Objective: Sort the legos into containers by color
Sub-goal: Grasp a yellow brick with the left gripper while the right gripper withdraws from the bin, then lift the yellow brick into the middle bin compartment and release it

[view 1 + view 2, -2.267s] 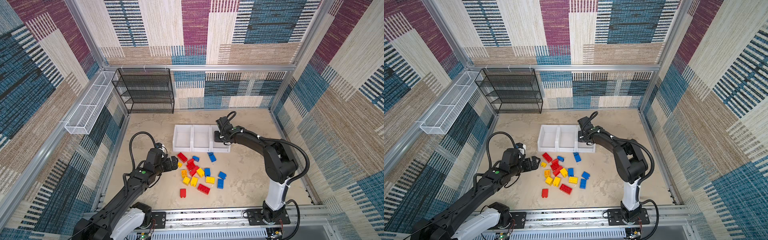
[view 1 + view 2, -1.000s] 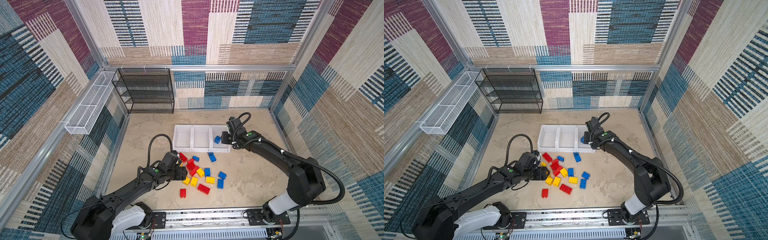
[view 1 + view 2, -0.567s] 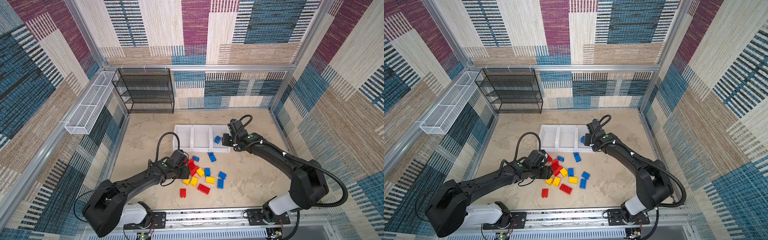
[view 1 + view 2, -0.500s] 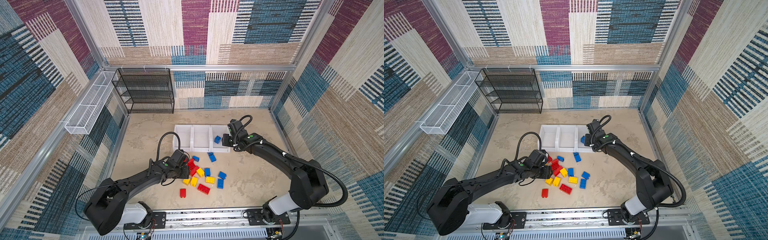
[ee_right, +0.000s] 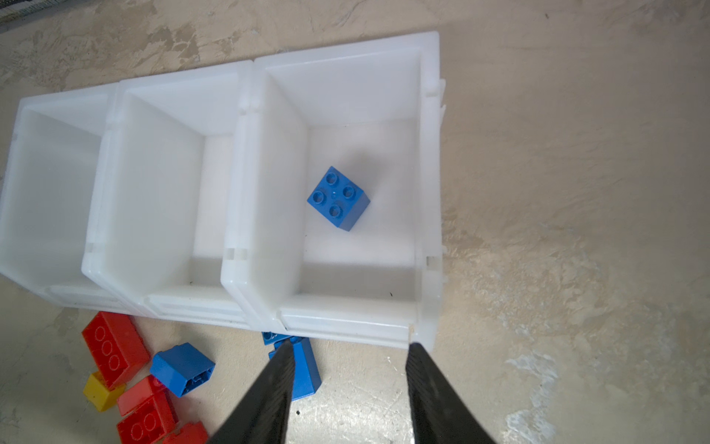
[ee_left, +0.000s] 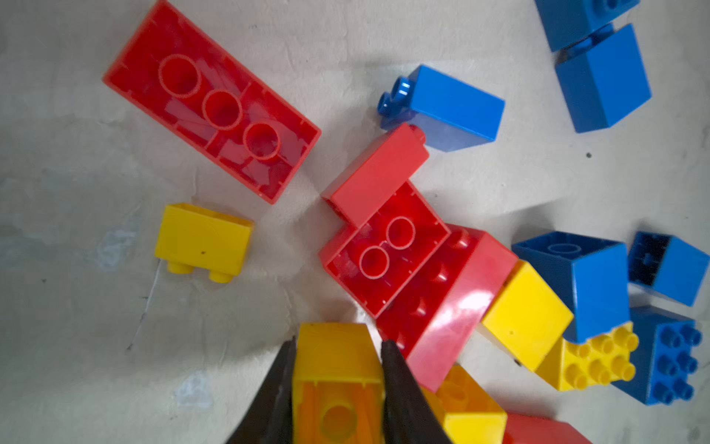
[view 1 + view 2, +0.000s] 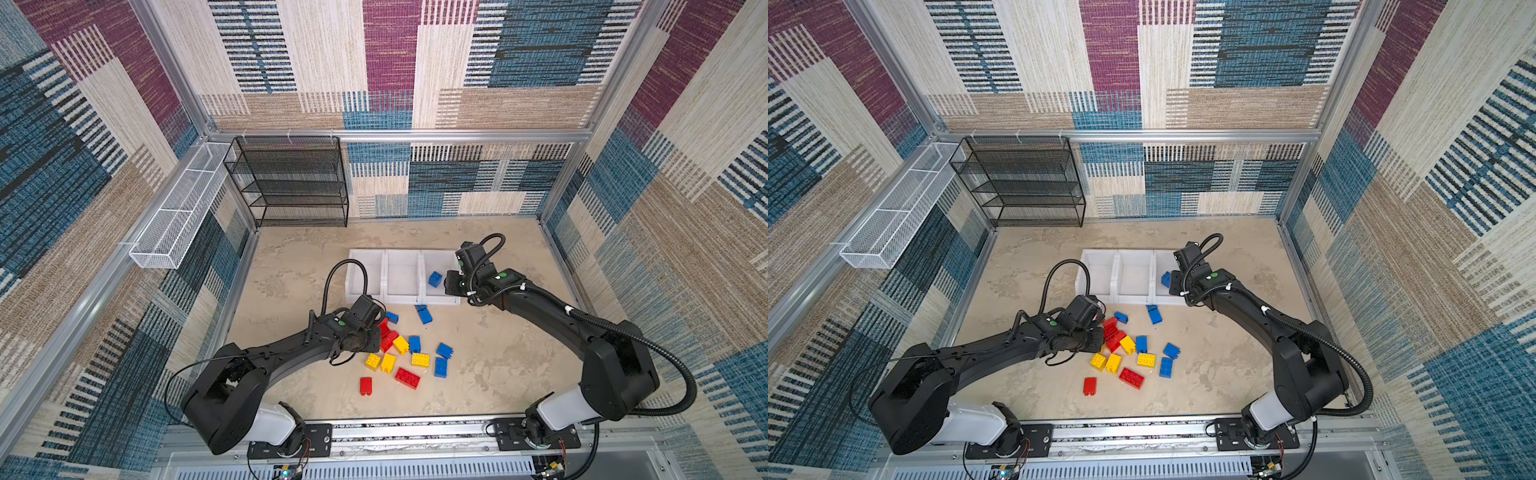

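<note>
Gripping a yellow brick (image 6: pixel 338 369) by two opposite sides, the left gripper (image 6: pixel 338 342) was clenched on it at the left edge of the pile (image 7: pixel 399 349), low over the floor (image 7: pixel 299 257) (whether the brick touched the floor could not be told). The brick's hollow underside faced the wrist camera. Just beside it, several red bricks (image 6: pixel 384 246) lay touching one another. A long red brick (image 6: pixel 211 100) lay upside down apart from them, and a small yellow brick (image 6: pixel 203 238) lay on its side nearby.

The pile of red, yellow and blue bricks sat on the floor between the two arms, on the near side of the bins (image 7: pixel 384 274). Two blue bricks (image 7: pixel 424 313) lay just beside the bins' near wall.

The right gripper (image 5: pixel 350 345) hung released, its jaws about half open with nothing between them, above the near rim of the right bin (image 5: pixel 345 50). One square blue brick (image 5: pixel 338 198) rested studs up on that bin's bottom, clear of every wall; both top views showed it there too (image 7: pixel 1166 279).

At the far left a rack (image 7: pixel 291 183) stood against the far wall, and a basket (image 7: pixel 178 216) hung on the left wall.
</note>
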You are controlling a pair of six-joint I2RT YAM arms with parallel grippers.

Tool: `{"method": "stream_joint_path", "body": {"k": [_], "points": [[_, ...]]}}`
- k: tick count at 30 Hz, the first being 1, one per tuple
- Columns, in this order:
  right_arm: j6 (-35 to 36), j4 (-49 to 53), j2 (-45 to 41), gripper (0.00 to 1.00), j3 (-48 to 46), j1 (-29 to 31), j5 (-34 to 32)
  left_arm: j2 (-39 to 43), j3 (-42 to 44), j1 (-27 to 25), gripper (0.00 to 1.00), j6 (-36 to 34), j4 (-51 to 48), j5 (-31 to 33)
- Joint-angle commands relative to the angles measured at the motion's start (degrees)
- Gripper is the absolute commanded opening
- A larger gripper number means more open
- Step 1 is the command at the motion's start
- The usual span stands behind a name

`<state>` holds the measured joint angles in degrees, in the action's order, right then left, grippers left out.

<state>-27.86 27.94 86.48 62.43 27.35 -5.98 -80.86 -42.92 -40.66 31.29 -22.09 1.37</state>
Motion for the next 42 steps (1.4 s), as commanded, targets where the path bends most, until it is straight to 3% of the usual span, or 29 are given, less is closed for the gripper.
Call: {"method": "stream_joint_path", "body": {"k": [1,9,17,33,42], "points": [[-0.58,-1.58,-0.68,0.5,-0.29,0.03,0.05,0.5,0.43,-0.23,0.31,-0.26,-3.2,1.09],[-0.71,-1.31,-1.52,0.49,-0.34,-0.02,-0.07,4.06,-0.02,-0.36,0.27,-0.85,-5.22,1.1],[-0.98,-0.88,-3.28,0.49,-0.66,0.0,-0.45,1.83,-10.6,-0.32,0.27,-5.81,-5.24,0.22],[-3.52,0.08,-8.85,0.48,-5.71,0.0,-0.44,-30.67,-46.36,3.41,0.29,-18.61,-5.46,-1.31],[-4.56,0.01,-11.77,0.48,-9.16,0.03,-0.42,-40.09,-54.23,5.4,0.32,-19.33,-6.79,-2.07]]}}
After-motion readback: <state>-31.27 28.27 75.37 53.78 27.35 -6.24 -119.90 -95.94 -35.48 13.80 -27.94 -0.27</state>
